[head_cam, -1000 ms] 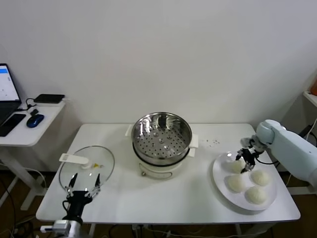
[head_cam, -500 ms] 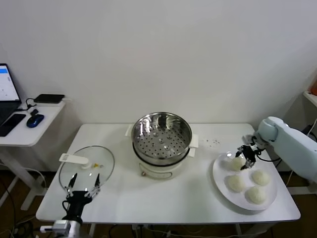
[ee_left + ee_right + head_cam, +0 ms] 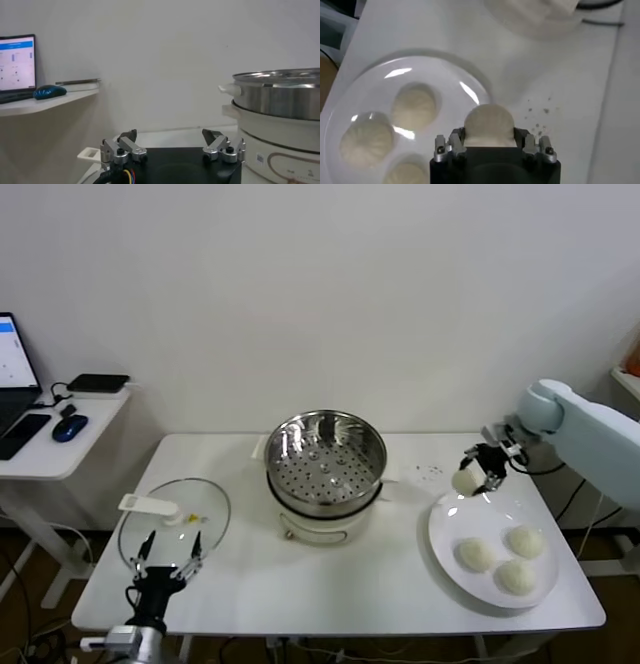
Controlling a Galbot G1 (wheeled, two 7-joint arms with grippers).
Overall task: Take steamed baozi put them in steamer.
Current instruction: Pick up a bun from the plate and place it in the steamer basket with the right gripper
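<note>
My right gripper (image 3: 476,472) is shut on one cream-white baozi (image 3: 464,481) and holds it in the air, above the table between the steamer and the white plate. In the right wrist view that baozi (image 3: 489,124) sits between the right gripper's (image 3: 490,142) fingers. Three more baozi (image 3: 476,554) (image 3: 525,541) (image 3: 516,577) lie on the plate (image 3: 448,519). The shiny steel steamer (image 3: 326,459) with its perforated tray stands at the table's middle back, open. My left gripper (image 3: 168,550) is parked open low at the table's front left.
A round glass lid (image 3: 175,524) with a white handle lies at the front left, by the left gripper. A side desk (image 3: 55,434) on the left carries a laptop, a mouse and a phone. Small dark crumbs (image 3: 432,471) speckle the table behind the plate.
My right gripper has lifted one baozi off the plate and carried it up and left toward the steamer. Three remain on the plate. The left arm has not moved.
</note>
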